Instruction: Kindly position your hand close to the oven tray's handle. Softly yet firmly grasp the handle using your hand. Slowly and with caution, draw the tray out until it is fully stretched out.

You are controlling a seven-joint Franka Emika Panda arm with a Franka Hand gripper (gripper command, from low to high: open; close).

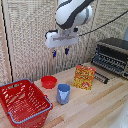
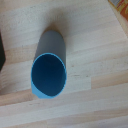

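Note:
In the exterior view my gripper (image 1: 60,52) hangs high above the wooden table (image 1: 95,107), over the red bowl and blue cup. Its two blue-tipped fingers (image 1: 54,53) are spread apart with nothing between them. The black toaster oven (image 1: 114,54) stands at the exterior view's right. The oven tray (image 1: 107,63), a grille of thin silver wires, shows at the oven's front. The handle (image 1: 101,77), a slim dark bar, lies low in front of it, next to the orange box. The gripper is far from the handle, up and toward the exterior view's left. The wrist view shows a dark finger at its left edge, but no tray or handle.
A blue cup (image 1: 63,93) stands mid-table; the wrist view looks straight down into it (image 2: 50,72). A red bowl (image 1: 48,81) sits behind it. A red wire basket (image 1: 22,102) is at the exterior view's left. An orange box (image 1: 84,77) stands beside the handle.

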